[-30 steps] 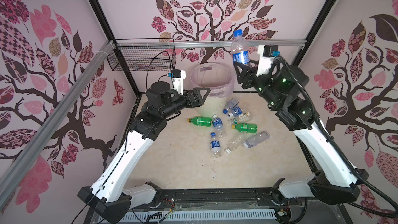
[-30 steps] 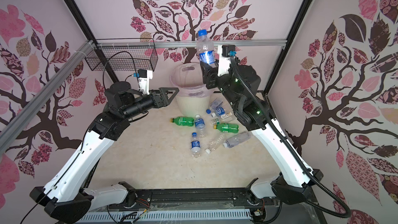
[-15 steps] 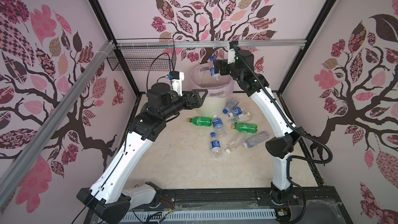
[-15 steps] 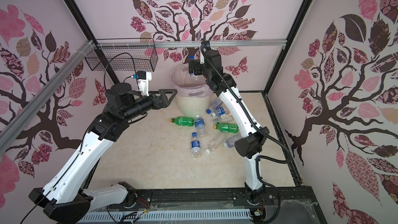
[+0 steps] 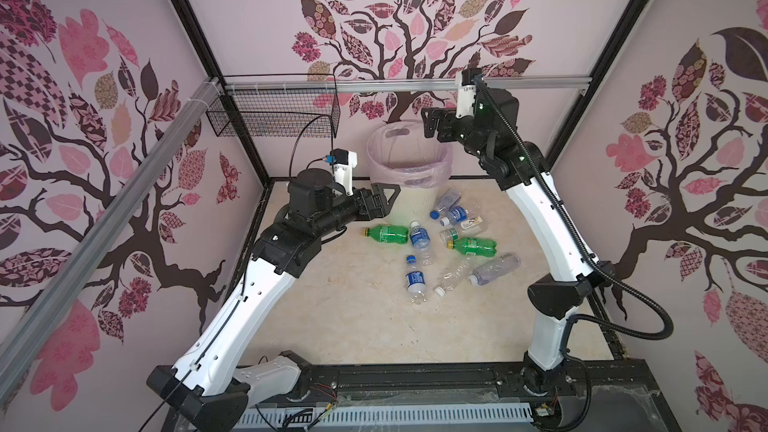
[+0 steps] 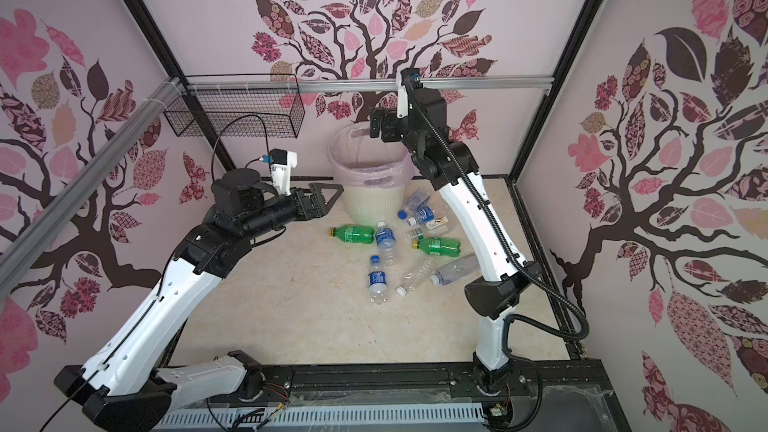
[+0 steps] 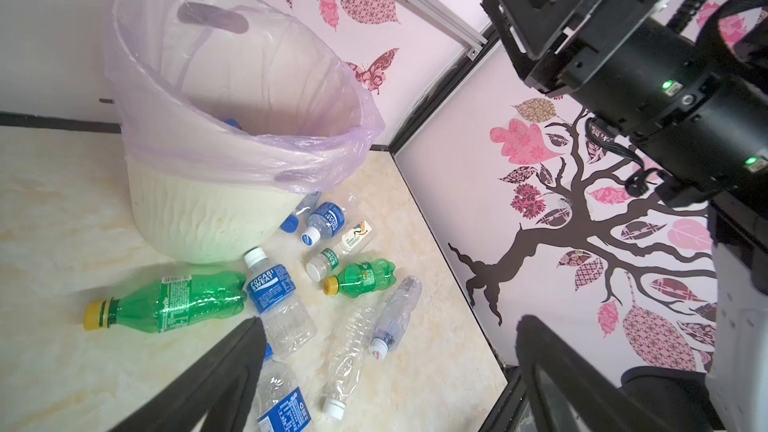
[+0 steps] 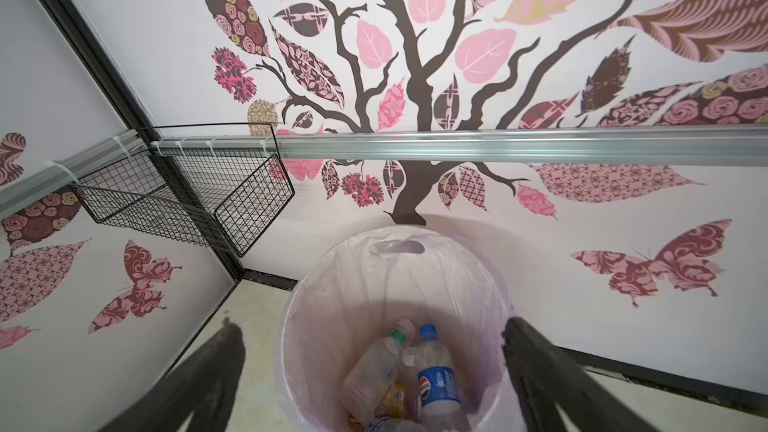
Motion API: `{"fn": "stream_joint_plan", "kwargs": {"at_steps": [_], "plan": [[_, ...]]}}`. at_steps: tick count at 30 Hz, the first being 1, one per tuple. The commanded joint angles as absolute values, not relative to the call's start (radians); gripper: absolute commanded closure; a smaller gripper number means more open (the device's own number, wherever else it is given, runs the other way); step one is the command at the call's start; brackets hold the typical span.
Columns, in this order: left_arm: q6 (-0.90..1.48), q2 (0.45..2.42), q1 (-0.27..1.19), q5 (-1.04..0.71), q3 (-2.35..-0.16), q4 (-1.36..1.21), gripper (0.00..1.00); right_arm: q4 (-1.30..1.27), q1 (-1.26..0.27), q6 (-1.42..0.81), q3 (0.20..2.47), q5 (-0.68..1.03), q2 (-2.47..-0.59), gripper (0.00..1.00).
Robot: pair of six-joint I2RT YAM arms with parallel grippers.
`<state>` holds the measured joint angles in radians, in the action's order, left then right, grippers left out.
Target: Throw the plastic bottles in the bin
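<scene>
Cream bin (image 5: 415, 201) rim lies below the spread, empty right gripper (image 8: 374, 324); left gripper (image 7: 388, 324) gapes beside.

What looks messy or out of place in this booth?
A cluster of plastic bottles lies scattered on its sides across the floor in front of the bin, rather than inside it. One clear bottle looks crumpled. The pink bag is bunched unevenly over the bin's rim.

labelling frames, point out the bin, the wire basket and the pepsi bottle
bin (image 5: 415, 203), in a top view, ribbed wall
wire basket (image 5: 270, 116), in a top view, front mesh
pepsi bottle (image 8: 438, 386), right wrist view, blue label
</scene>
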<state>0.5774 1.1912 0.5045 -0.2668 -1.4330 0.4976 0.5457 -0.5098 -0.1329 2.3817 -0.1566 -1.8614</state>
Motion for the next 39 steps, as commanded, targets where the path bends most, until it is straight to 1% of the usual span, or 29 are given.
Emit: {"fn": "stream_joint_plan", "kwargs": {"at_steps": [1,4,10,12,15,17,21,25,30,32,35,39], "plan": [[0.6,1.174,0.506,-0.293,-1.385,0.5,0.03,0.574,-0.509,-0.144,2.267,-0.236,-1.766,0.01],[0.612,1.168,0.509,-0.314,-1.352,0.503,0.03,0.562,-0.509,-0.155,2.1,-0.306,-1.679,0.01],[0.66,1.146,0.524,-0.362,-1.256,0.479,0.03,0.549,-0.508,-0.238,1.722,-0.528,-1.518,0.0],[0.672,1.144,0.529,-0.371,-1.223,0.471,0.03,0.55,-0.505,-0.282,1.591,-0.569,-1.462,0.0],[0.673,1.15,0.556,-0.378,-1.194,0.466,0.03,0.539,-0.489,-0.365,1.391,-0.586,-1.364,0.0],[0.657,1.158,0.594,-0.351,-1.189,0.479,0.03,0.55,-0.448,-0.444,1.269,-0.538,-1.299,0.01],[0.631,1.18,0.674,-0.288,-1.187,0.514,0.03,0.562,-0.321,-0.562,1.083,-0.366,-1.197,0.01],[0.623,1.216,0.756,-0.255,-1.178,0.514,0.03,0.539,-0.247,-0.601,0.95,-0.315,-1.122,0.01],[0.592,1.277,0.838,-0.185,-1.204,0.55,0.03,0.476,-0.086,-0.637,0.838,-0.119,-1.12,0.01],[0.571,1.301,0.872,-0.152,-1.223,0.571,0.03,0.46,-0.05,-0.637,0.818,-0.09,-1.134,0.0],[0.53,1.339,0.92,-0.084,-1.254,0.615,0.03,0.431,-0.045,-0.642,0.799,-0.107,-1.153,0.01],[0.508,1.384,0.948,-0.051,-1.282,0.65,0.03,0.387,-0.041,-0.667,0.773,-0.107,-1.18,0.0]]}}
